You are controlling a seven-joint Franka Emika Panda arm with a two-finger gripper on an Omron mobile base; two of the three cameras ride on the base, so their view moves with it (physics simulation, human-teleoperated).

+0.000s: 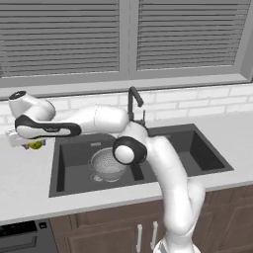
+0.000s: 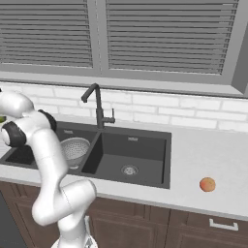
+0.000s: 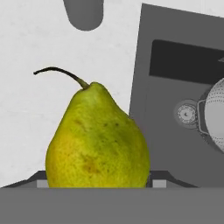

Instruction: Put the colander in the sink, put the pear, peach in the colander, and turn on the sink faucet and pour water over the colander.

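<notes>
The yellow-green pear (image 3: 98, 140) lies over the white counter just left of the sink (image 1: 197, 148), its stem pointing away from the hand. My gripper (image 3: 98, 183) is shut on the pear, its fingertips pressed to the fruit's widest sides. From the left base, the gripper (image 1: 22, 140) reaches far left with the pear (image 1: 35, 145) under it. The silvery colander (image 1: 106, 163) stands in the left basin, and its rim (image 3: 216, 113) shows beside a drain. The orange peach (image 2: 207, 184) rests on the counter right of the sink (image 2: 145, 150). The dark faucet (image 1: 132, 101) stands behind the divider.
The arm stretches across the left basin, above the colander (image 2: 75, 147). The faucet (image 2: 97, 104) rises behind it at the sink's back edge. A tiled wall and a blinded window close off the back. Bare counter lies to both sides of the sink.
</notes>
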